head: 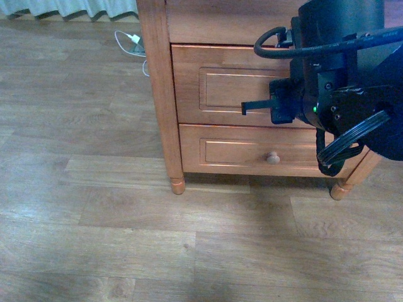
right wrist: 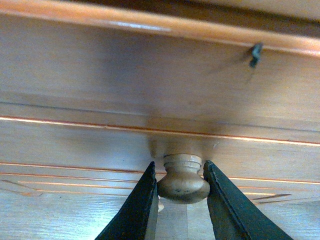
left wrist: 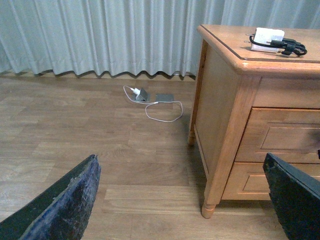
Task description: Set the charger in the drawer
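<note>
The drawer (head: pixel 214 88) is the upper, taller one of the orange-brown cabinet, with a framed front panel (right wrist: pixel 150 75). My right gripper (right wrist: pixel 180 186) is shut on its round cream knob (right wrist: pixel 183 181), with one dark finger (right wrist: pixel 136 210) on each side. In the front view my right arm (head: pixel 334 82) hides the knob. The charger (left wrist: pixel 292 48), black with a curled black cable, lies on the cabinet top (left wrist: pixel 225 40) against a white block (left wrist: pixel 267 37). My left gripper (left wrist: pixel 182 200) hangs open over the floor, left of the cabinet, holding nothing.
Below the drawer is a shallower one with a small knob (head: pixel 272 158). A white plug with white cable (left wrist: pixel 137 93) and a grey box (left wrist: pixel 165 97) lie on the wood floor near the curtain (left wrist: pixel 100 35). A cabinet leg (left wrist: pixel 209 207) stands close to my left gripper.
</note>
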Controlling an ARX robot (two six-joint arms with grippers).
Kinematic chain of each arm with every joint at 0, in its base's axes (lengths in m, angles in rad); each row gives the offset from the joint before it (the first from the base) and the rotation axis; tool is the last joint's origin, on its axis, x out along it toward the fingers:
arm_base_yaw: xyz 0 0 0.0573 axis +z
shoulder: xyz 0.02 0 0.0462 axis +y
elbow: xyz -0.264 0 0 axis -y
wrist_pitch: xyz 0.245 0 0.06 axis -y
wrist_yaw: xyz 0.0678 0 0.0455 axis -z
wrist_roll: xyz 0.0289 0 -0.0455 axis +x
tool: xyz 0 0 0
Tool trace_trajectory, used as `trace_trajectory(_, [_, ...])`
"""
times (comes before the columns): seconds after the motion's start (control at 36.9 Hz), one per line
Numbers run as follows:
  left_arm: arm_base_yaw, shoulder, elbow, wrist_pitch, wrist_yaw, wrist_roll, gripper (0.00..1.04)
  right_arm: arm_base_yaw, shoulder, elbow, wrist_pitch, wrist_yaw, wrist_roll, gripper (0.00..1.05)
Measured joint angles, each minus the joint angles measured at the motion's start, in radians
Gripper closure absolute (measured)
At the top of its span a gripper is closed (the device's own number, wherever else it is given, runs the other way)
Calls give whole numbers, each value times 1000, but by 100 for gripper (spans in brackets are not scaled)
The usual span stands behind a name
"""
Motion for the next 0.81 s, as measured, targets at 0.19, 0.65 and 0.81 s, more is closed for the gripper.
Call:
trace_trajectory(0.19, [0,0,0,0,0,0,6,-14,-46,-37,-55,-64,29,82])
trace_trajectory(0.65, [0,0,0,0,0,0,6,-16,-347,-406,-111,-177,8,83])
trace_trajectory(0.81, [0,0,0,0,0,0,6,-16,-461,-557,-97,-233,5,84])
